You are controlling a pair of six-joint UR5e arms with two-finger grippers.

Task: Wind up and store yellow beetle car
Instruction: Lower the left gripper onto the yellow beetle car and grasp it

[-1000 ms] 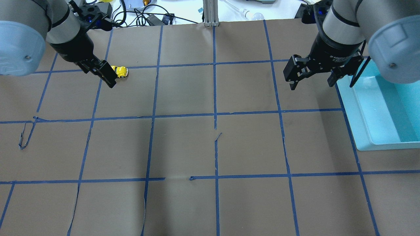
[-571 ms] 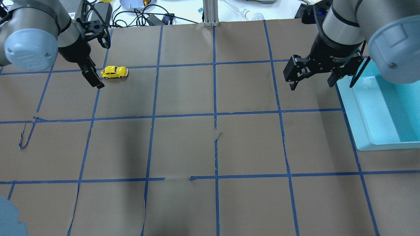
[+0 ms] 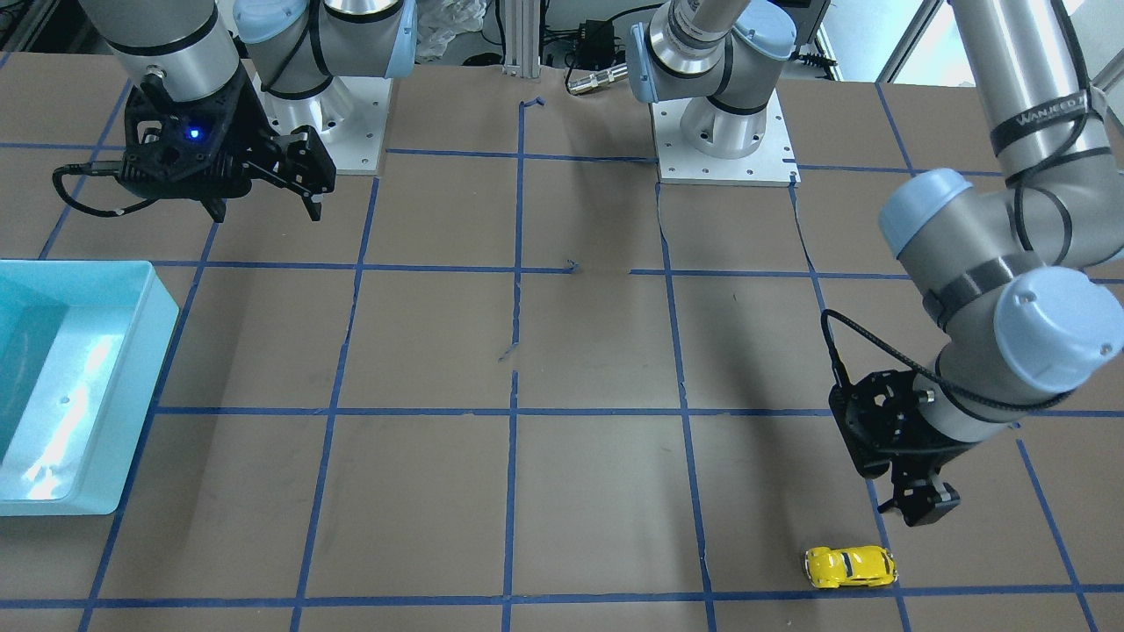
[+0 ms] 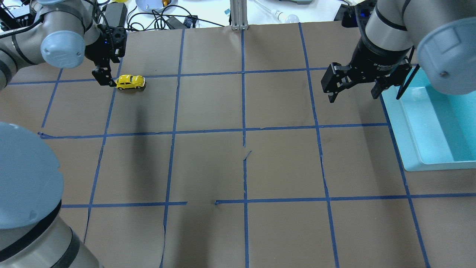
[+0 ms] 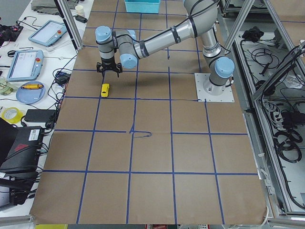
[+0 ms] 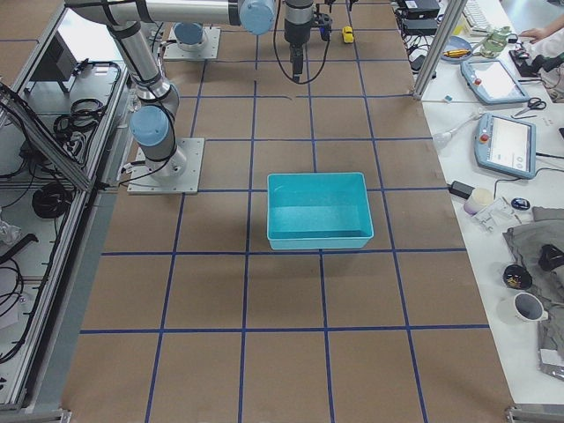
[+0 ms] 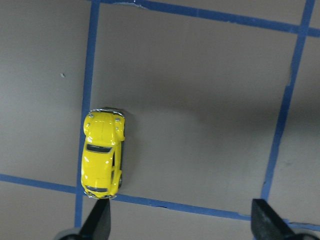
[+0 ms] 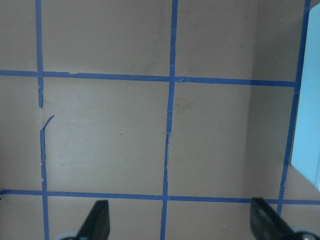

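Surface: a table covered in brown paper, marked into squares by blue tape. Cables are seen beyond its far edge, at the top of the overhead view.

The yellow car is found in the upper left of the overhead view, standing on its wheels on the paper, just beside a crossing of two tape lines. In the front-facing view it is placed at the lower right, close to the bottom edge. It is not held by anything.

The left gripper is positioned just beside one end of the car, above the paper. In the left wrist view its two fingertips are spread wide at the bottom of the frame, with only paper and tape between them. The car is seen lengthwise in the lower left of that frame, just above the left-hand fingertip. There is no contact between finger and car.

The right gripper is located in the upper right of the overhead view, well apart from the car. Its jaws are also spread, with nothing between them.

A turquoise bin is set at the right edge of the overhead view, just beside the right gripper.
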